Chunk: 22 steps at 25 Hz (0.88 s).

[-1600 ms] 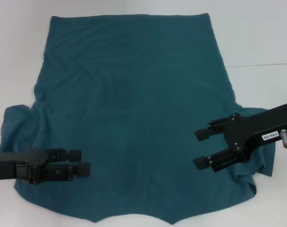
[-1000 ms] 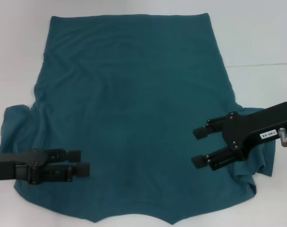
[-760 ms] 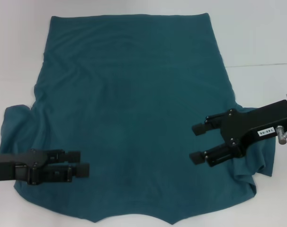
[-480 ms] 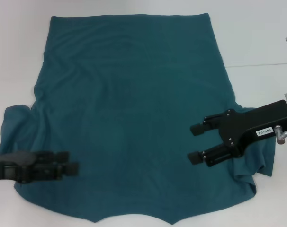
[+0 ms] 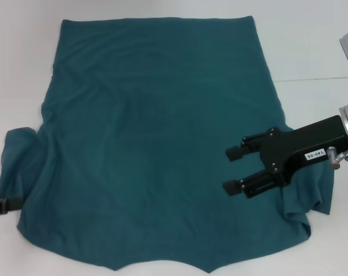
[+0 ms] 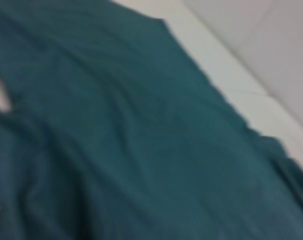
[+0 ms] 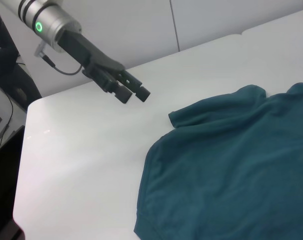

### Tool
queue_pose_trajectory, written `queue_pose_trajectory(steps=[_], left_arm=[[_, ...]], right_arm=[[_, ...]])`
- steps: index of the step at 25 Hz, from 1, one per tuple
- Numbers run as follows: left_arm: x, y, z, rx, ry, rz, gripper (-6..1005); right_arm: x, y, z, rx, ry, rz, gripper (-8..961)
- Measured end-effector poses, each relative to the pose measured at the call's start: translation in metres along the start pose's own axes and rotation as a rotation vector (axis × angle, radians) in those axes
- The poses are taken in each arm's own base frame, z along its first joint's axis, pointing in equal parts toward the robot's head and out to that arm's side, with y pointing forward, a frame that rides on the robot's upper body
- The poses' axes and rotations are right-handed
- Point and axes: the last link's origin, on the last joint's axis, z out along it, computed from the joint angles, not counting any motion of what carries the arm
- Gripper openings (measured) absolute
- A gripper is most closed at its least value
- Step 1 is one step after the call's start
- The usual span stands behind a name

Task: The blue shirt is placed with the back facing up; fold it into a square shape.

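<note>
Withdrawn left end effector [image 7: 131,93] apart, right end effector [image 5: 236,170] apart over soft shirt [image 5: 157,132].

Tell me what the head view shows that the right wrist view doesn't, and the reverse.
Only the head view shows the right gripper, fingers apart, hovering over the right side of the dark teal-blue knit shirt, plus the shirt's whole spread outline, plain side up. Only the right wrist view shows the whole left gripper, raised above bare white table beyond the shirt's left sleeve, fingers apart. Both show the shirt lying flat on the table, ungripped, with its left sleeve bunched.
</note>
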Motion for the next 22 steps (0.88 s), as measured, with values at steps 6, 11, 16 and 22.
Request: queue_pose_trajectory(steps=[6, 11, 16, 22], left_arm=[[-0.013, -0.015, -0.001, 0.099, -0.005, -0.013, 861], [-0.018, -0.016, 0.006, 0.102, 0.007, 0.049, 861], [-0.015, -0.025, 0.01, 0.163, 0.036, 0.067, 861], [-0.011, -0.037, 0.017, 0.261, 0.064, 0.112, 862]], right_arm=[[-0.003, 0.0, 0.001, -0.001, -0.001, -0.007, 897], [-0.004, 0.0, 0.003, -0.005, -0.003, -0.013, 896], [-0.006, 0.0, 0.004, -0.006, -0.004, -0.019, 896], [-0.009, 0.0, 0.006, -0.011, -0.006, -0.029, 897]])
